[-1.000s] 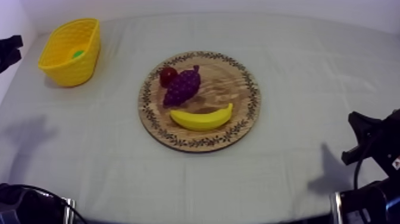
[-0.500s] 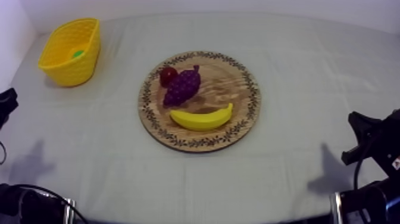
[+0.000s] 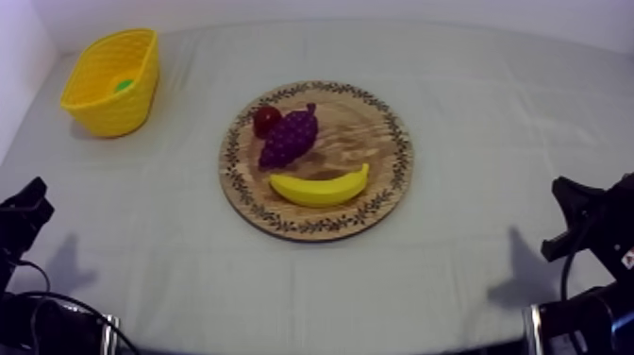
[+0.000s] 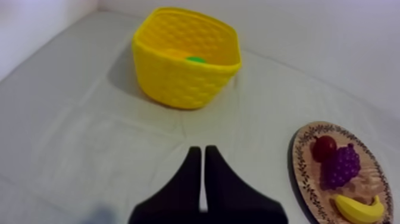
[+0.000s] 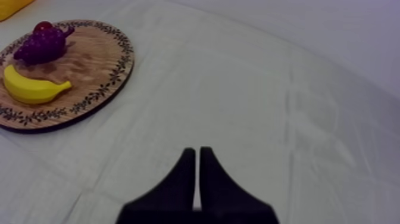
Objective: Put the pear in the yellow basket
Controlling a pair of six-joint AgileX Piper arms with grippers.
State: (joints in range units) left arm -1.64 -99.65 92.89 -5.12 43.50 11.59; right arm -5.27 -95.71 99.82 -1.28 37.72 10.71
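**Pear (image 3: 124, 85) in basket (image 3: 111, 113)**

Top: the pear lay in the basket, far left of the board (image 3: 366, 132), which bore grapes (image 3: 288, 139) and banana (image 3: 319, 187).
Left wrist: the left gripper (image 4: 200, 150) was pressed together, empty, left of the board.
Right wrist: the right gripper (image 5: 197, 152) likewise, right of it.

A table under a grey-white cloth (image 3: 491, 123) took up nearly the whole scene. The cloth lay flat but not smooth. Faint straight fold lines crossed it, and the right wrist view showed shallow creases running over it. Behind the table's far edge rose a plain white back wall (image 3: 377, 8). A second plain white side wall (image 3: 13, 66) stood along the table's left edge and met the first at the far left corner. The light was soft and even. Two blurred grey shadows (image 3: 66, 264) lay on the cloth near its front edge, one at each side.
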